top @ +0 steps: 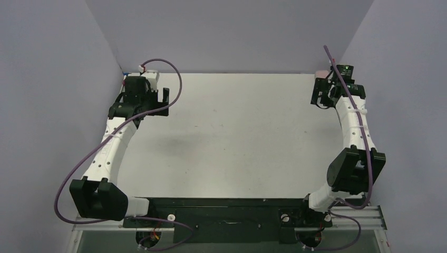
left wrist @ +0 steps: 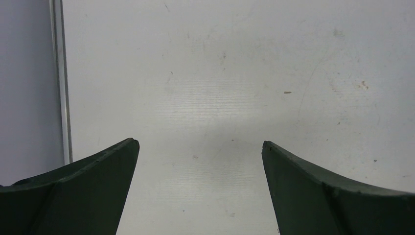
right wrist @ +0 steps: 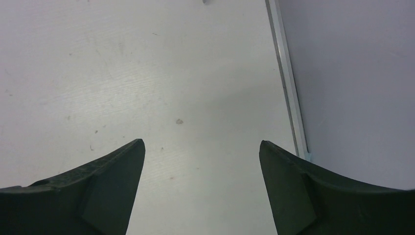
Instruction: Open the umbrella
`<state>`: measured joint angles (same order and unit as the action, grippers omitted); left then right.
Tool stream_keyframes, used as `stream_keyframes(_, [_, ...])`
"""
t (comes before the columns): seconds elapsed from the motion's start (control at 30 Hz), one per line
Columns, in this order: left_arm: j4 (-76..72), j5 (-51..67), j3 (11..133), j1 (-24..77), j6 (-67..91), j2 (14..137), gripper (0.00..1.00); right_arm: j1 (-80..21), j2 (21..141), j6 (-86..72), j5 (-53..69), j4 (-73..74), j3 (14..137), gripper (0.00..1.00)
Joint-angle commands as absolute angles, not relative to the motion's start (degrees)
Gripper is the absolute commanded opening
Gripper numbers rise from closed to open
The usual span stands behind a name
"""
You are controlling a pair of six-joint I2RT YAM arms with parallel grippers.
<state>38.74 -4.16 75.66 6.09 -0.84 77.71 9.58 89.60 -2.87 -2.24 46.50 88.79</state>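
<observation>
At the bottom of the overhead frame, a black mounting plate carrying both arms side by side. Mid-frame, nothing but bare, scuffed tabletop. Further up, at upper left, the left hand poised close to the left wall, spread wide and gripping nothing; at upper right, the right hand likewise spread apart and empty, hard by the right wall. Confirmed from both wrists: dark fingertips well apart, blank white surface between, a metal edge strip just to one side. Farthest back, at the upper right, just behind the right hand, a small pale pink object, too small to identify. Impossible to say from these views where the umbrella is, or whether the pink object is it. Likely trouble from here: a chance of nudging the pink object by mistake, given the pale colour and the nearness to the right hand. Also worth watching: a knock against either wall on swinging out of the corners, for want of room, and a snag of the purple cable looping over the left hand.
</observation>
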Motion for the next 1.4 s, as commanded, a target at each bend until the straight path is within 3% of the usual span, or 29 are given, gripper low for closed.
stream_keyframes(0.0, [32.9,-3.5,75.8,6.4,4.3,73.9,0.97,13.0,97.0,-5.0,-2.1,46.2,91.9,0.81])
stream_keyframes(0.2, [35.3,-5.3,77.6,6.3,6.1,74.9,0.97,16.1,106.4,-6.2,-0.5,43.0,95.4,0.69])
stream_keyframes(0.73, [43.1,-11.9,79.0,5.9,1.4,76.1,0.97,18.2,134.6,-8.7,3.3,42.5,123.7,0.49])
stream_keyframes(1.37, [45.0,-15.4,82.0,4.8,0.3,80.4,0.97,17.4,143.1,-21.2,6.8,37.4,129.7,0.35])
